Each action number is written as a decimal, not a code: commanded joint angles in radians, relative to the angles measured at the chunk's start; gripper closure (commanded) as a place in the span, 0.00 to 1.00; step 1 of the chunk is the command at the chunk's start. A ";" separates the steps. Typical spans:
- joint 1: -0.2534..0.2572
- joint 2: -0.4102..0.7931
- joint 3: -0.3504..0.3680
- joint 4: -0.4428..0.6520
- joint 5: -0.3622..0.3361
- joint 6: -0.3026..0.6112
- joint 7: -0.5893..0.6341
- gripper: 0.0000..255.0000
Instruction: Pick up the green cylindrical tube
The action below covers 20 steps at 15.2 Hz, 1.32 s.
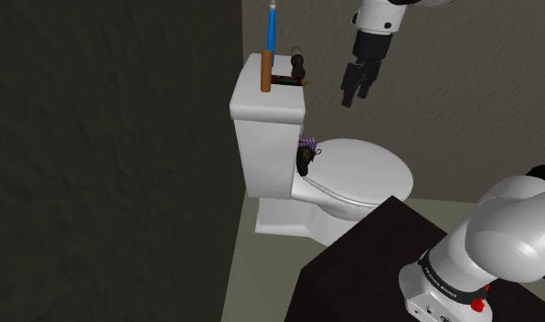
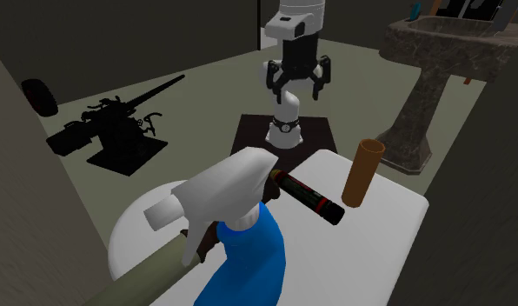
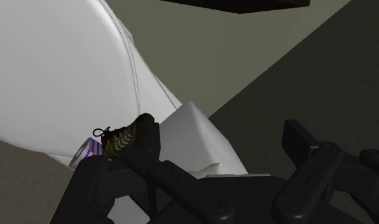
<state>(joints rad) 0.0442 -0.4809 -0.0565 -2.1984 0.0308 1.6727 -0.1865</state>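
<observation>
The claw (image 2: 295, 91) hangs in the air with its fingers spread and nothing between them, above and well apart from the toilet tank lid (image 2: 370, 252). The olive-green tube (image 2: 149, 271) lies at the lid's edge in the second exterior view's lower left, just beside the blue spray bottle (image 2: 249, 261) with its white trigger head. A black-and-red stick (image 2: 311, 198) lies on the lid between the bottle and an upright brown cylinder (image 2: 362, 174). On the toilet seat (image 1: 371, 174), by the tank, sits a dark shoe (image 1: 305, 159).
</observation>
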 commanded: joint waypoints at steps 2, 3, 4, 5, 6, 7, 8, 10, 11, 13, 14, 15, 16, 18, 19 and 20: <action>0.012 0.120 -0.037 0.099 -0.009 0.019 -0.124 0.00; 0.017 0.160 -0.046 0.137 -0.008 0.021 -0.162 0.00; 0.020 0.201 -0.055 0.176 -0.007 0.021 -0.200 0.00; 0.024 0.242 -0.063 0.217 -0.005 0.020 -0.238 0.00; 0.026 0.283 -0.069 0.260 -0.001 0.017 -0.275 0.00; 0.029 0.324 -0.075 0.304 0.003 0.013 -0.312 0.00; 0.031 0.366 -0.079 0.350 0.007 0.008 -0.348 0.00; 0.033 0.451 -0.085 0.448 0.018 -0.007 -0.418 0.00; 0.032 0.494 -0.086 0.500 0.024 -0.017 -0.452 0.00; 0.030 0.583 -0.086 0.611 0.036 -0.042 -0.517 0.00; 0.028 0.628 -0.084 0.671 0.042 -0.057 -0.548 0.00; 0.026 0.675 -0.081 0.734 0.048 -0.074 -0.578 0.00; 0.023 0.723 -0.078 0.801 0.053 -0.094 -0.607 0.00; 0.016 0.827 -0.068 0.951 0.063 -0.142 -0.661 0.00; 0.012 0.884 -0.062 1.037 0.068 -0.171 -0.686 0.00; 0.007 0.946 -0.055 1.135 0.072 -0.206 -0.710 0.00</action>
<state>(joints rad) 0.0560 0.3958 -0.1182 -1.1753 0.0972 1.5099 -0.8701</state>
